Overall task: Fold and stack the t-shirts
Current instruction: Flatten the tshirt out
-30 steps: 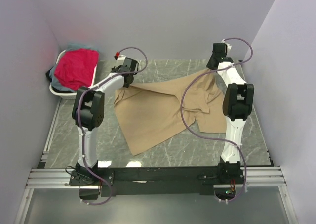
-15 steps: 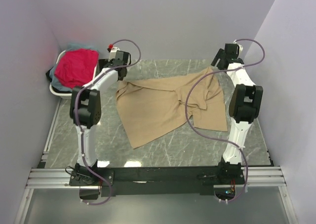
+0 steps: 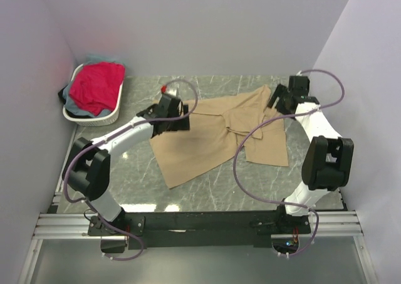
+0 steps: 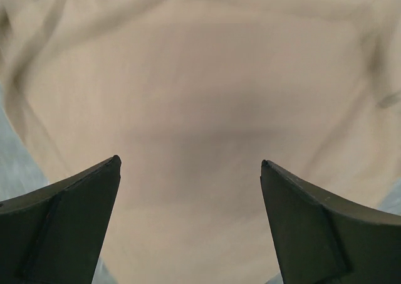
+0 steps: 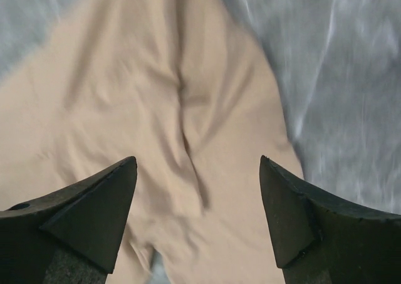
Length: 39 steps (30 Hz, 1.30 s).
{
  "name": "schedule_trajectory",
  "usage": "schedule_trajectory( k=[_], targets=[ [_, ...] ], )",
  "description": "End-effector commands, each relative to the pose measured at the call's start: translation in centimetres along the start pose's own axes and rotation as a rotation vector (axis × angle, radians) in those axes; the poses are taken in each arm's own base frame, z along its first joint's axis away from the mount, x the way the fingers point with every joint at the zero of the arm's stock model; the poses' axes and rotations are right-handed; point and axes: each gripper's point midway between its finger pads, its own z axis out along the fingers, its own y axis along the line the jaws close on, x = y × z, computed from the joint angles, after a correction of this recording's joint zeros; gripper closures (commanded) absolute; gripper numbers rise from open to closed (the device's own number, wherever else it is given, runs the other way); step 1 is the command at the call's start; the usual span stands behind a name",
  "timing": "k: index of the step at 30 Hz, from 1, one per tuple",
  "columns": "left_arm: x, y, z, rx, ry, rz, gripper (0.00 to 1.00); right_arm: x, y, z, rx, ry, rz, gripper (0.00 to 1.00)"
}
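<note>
A grey marble-patterned desk (image 3: pixel 125 171) with thin white veins fills the scene, closed in by pale lilac walls (image 3: pixel 207 27) on its left, far and right sides. A tan t-shirt (image 3: pixel 200 149) lies loosely spread and rumpled across the middle and far right of the desk, with one corner pointing toward the near edge and its right part folded over itself in soft creases. A white oval basket (image 3: pixel 94 118) sits in the far left corner of the desk, against the left wall and well apart from the t-shirt.
</note>
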Motion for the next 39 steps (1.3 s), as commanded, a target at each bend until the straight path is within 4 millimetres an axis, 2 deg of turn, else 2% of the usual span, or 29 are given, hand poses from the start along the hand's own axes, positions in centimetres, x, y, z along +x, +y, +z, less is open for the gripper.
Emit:
schedule_trajectory(
  k=[1,2,3,4,9,10,21,27,28,31,32,33,34,35,36,38,39],
  targets=[
    [6.2,1.0,0.9,0.011,0.149,-0.09,0.04,3.6,-1.1,-1.4,-0.003,0.048,-0.002,0.16],
    [7.6,1.3,0.9,0.008,0.177,-0.091,0.05,4.2,-1.5,-1.5,0.013,0.059,0.002,0.17],
    [8.2,1.0,0.8,0.012,0.184,-0.083,0.05,4.5,-1.8,-1.8,0.019,0.057,0.002,0.17],
    [8.7,1.0,0.8,0.008,0.191,-0.078,0.05,5.9,-2.5,-1.7,0.038,0.08,0.001,0.17],
    [11.4,0.6,1.3,-0.002,0.24,-0.044,0.06,8.5,-4.4,-1.3,0.115,0.143,0.001,0.19],
    [11.5,0.5,1.4,-0.006,0.24,-0.037,0.06,9.3,-4.9,-1.2,0.134,0.159,-0.001,0.2],
    [14.2,1.8,2.0,-0.103,0.287,0.018,0.1,13.7,-9.0,-0.4,0.305,0.224,-0.003,0.2],
    [15.4,2.9,2.3,-0.146,0.308,0.039,0.15,15.5,-9.6,0.6,0.323,0.281,-0.008,0.21],
    [15.6,3.3,2.3,-0.159,0.316,0.045,0.19,15.8,-9.4,0.7,0.314,0.295,-0.01,0.22],
    [16.2,3.7,2.4,-0.176,0.327,0.055,0.32,16.3,-9.1,0.9,0.296,0.308,-0.005,0.35],
    [16.4,4.0,2.4,-0.183,0.331,0.058,0.37,16.5,-9.1,1.0,0.29,0.316,-0.002,0.5],
    [16.6,4.2,2.4,-0.19,0.337,0.062,0.49,16.8,-9.0,1.1,0.283,0.328,-0.004,0.59],
    [16.9,4.4,2.3,-0.2,0.347,0.066,0.56,17.1,-8.5,1.1,0.256,0.346,0.002,0.71],
    [16.8,4.6,2.4,-0.212,0.344,0.067,0.63,17.2,-8.3,1.1,0.244,0.347,0.007,0.91],
    [17.0,4.8,2.3,-0.221,0.349,0.071,0.78,17.6,-8.2,1.1,0.238,0.357,0.008,0.98],
    [17.4,5.4,2.0,-0.252,0.365,0.085,0.9,18.0,-7.5,0.9,0.193,0.373,0.022,1.0],
    [17.2,6.0,2.0,-0.282,0.36,0.094,0.99,18.4,-7.5,0.6,0.187,0.381,0.022,1.0]
  ],
)
